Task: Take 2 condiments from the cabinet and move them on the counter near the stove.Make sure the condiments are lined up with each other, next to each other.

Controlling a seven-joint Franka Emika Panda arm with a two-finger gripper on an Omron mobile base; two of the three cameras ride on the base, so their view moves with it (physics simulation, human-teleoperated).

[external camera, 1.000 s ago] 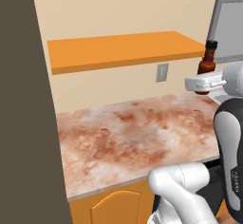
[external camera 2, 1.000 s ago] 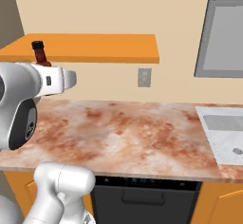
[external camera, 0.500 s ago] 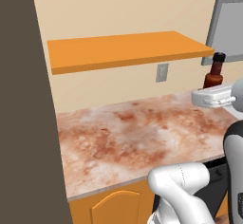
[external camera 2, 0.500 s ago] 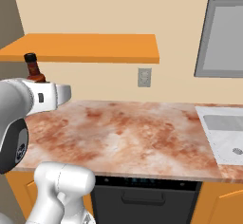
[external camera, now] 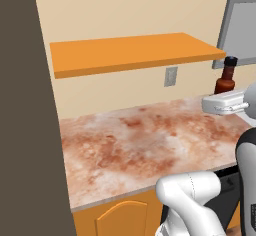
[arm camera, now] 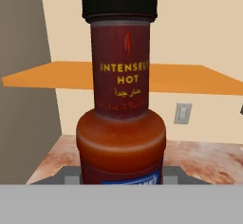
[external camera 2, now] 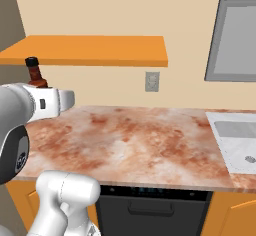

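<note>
The dark-red glass-look sauce bottle with black cap (arm camera: 121, 104) is judged rigid, light, smooth-sided and breakable if dropped; its broad lower body offers the surest hold, the narrow neck the poorest. The two-finger gripper (arm camera: 121, 180) is closed on that lower body, bottle upright. The bottle (external camera: 226, 77) hangs above the reddish-brown mottled marble-like counter (external camera: 145, 145), clear of the flat orange wall shelf (external camera: 130, 52).

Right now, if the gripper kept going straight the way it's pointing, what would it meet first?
Apart from the sauce bottle it holds upright, probably the back wall by the outlet, below the shelf; depth is unclear.
</note>
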